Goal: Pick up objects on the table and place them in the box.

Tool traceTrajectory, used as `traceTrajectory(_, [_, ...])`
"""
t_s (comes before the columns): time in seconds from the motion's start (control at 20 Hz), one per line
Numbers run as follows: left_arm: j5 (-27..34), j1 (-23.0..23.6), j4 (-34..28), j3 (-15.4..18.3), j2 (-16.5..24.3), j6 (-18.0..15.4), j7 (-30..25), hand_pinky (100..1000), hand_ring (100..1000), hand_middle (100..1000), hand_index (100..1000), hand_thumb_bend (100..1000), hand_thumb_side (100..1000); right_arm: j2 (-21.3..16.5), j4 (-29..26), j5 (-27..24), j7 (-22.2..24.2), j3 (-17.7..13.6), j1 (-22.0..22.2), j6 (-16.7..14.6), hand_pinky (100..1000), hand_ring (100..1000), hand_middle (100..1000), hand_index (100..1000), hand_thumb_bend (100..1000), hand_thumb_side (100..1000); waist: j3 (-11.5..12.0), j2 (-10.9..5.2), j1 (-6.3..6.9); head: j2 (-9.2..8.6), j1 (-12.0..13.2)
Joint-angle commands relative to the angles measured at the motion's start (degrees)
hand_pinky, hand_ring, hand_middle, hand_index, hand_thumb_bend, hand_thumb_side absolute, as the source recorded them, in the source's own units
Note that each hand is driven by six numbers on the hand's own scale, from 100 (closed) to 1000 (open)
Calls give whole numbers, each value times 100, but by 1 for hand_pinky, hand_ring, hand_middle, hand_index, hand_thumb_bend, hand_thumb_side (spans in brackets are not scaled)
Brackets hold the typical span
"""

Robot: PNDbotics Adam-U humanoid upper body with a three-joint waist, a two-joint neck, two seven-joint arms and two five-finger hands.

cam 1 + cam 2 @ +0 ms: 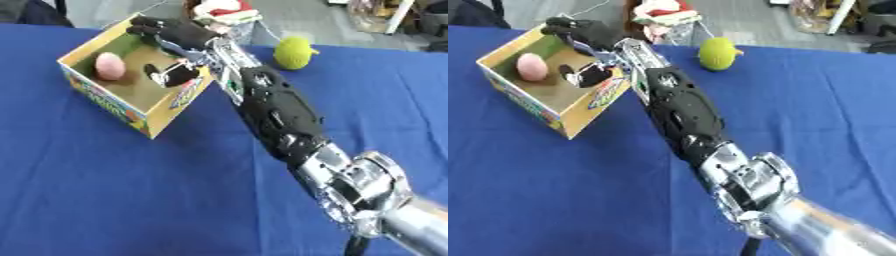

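Note:
An open cardboard box (103, 101) with colourful printed sides stands at the far left of the blue table. Inside it lies a pink rounded object (109, 66). My right arm reaches diagonally from the lower right, and my right hand (171, 30) hovers over the box's far corner. Its fingers are stretched out towards the left and hold nothing. A yellow-green rounded object (294, 52) sits on the table to the right of the arm, near the far edge. My left hand shows in neither view.
A red-and-white item (661, 11) lies just beyond the table's far edge, behind the box. The blue tablecloth (122, 200) spreads across the near and left parts of the table. Clutter stands on the floor at the upper right.

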Motion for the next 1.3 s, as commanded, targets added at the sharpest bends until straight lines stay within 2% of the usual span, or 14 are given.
traceTrajectory(0.05, [-29,-46,-90,23,26,-4,-34,460,587,563,739,279,349,-155,-168,-121,-51,-70,-149,-2,892,917,1000,1000,100,292,-27,-93,40,-58,24])
traceTrajectory(0.35, [-70,-12,-64,62,56,6,-52,461,590,566,741,287,355,-533,-436,-695,18,-347,-248,245,899,918,1000,1000,100,268,-197,-59,48,-58,97])
traceTrajectory(0.6, [-123,20,-46,96,88,13,-63,459,591,567,743,293,363,-1017,-379,-1169,14,-696,-280,649,900,911,987,1000,100,295,-354,-36,53,-85,124])
traceTrajectory(0.9, [-187,48,-22,133,109,17,-59,459,593,569,743,297,365,-1437,-65,-1595,-30,-809,-198,1168,898,908,978,1000,100,352,-469,-15,56,-144,135])
traceTrajectory(1.15, [-215,56,-21,152,117,16,-60,458,594,570,743,299,366,-1634,547,-1521,-181,-925,-56,1591,894,903,971,1000,100,435,-529,-1,73,-264,88])
traceTrajectory(1.25, [-221,58,-20,152,116,15,-67,458,594,570,743,299,366,-1668,760,-1505,-291,-931,-46,1697,894,903,971,1000,100,435,-535,-1,74,-289,74])
traceTrajectory(1.3, [-223,58,-21,155,118,14,-68,458,594,571,743,299,367,-1681,823,-1499,-327,-932,-40,1716,894,903,969,1000,100,475,-545,3,75,-301,73])
